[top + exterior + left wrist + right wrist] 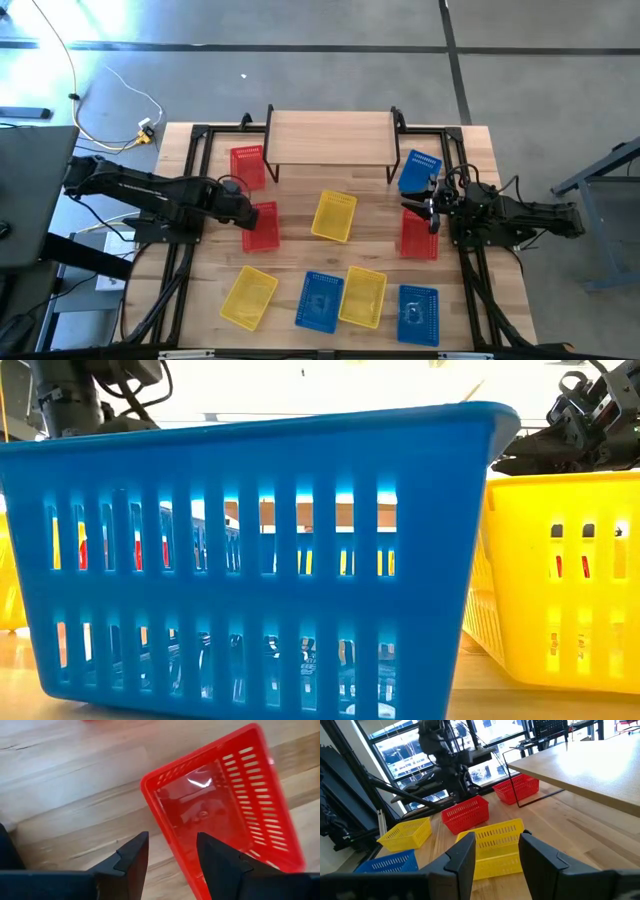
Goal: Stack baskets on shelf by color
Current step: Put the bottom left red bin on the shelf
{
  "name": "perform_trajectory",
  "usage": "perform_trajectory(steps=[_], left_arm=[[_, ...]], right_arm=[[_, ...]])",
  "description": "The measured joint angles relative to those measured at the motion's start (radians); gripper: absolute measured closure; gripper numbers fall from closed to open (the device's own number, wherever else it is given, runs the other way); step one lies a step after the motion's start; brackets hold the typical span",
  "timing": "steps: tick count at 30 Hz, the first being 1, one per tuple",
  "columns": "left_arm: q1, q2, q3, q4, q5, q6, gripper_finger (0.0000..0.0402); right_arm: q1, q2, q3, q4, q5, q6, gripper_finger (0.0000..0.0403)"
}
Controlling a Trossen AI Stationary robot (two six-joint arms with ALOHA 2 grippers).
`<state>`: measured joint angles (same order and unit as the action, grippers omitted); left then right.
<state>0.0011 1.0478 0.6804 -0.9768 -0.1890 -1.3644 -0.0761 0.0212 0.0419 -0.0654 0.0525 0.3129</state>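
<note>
The shelf (330, 135) stands at the table's far side with nothing on its top. Nine baskets lie around the table. My left gripper (247, 212) is open over a red basket (225, 805), and its fingers (132, 862) stand on either side of that basket's long wall near a corner. A second red basket (247, 165) sits by the shelf's left legs. My right gripper (495, 855) hovers open at the table's right, above the third red basket (420, 236). It points across at a yellow basket (492, 847).
A blue basket (420, 170) lies by the shelf's right legs. Along the near edge sit a yellow basket (249, 296), a blue basket (320, 300), a yellow basket (363, 296) and a blue basket (418, 315). Black frame rails (190, 180) run along both table sides.
</note>
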Motion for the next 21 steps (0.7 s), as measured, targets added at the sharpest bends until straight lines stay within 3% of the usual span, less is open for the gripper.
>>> perform_trajectory(steps=[14, 21], left_arm=[[-0.030, 0.164, 0.000, 0.013, -0.009, -0.077, 0.0243], [-0.030, 0.260, 0.000, 0.094, -0.008, -0.057, 0.0243]], right_arm=[[0.000, 0.000, 0.000, 0.000, 0.000, 0.000, 0.0268], [0.000, 0.000, 0.000, 0.000, 0.000, 0.000, 0.0268]])
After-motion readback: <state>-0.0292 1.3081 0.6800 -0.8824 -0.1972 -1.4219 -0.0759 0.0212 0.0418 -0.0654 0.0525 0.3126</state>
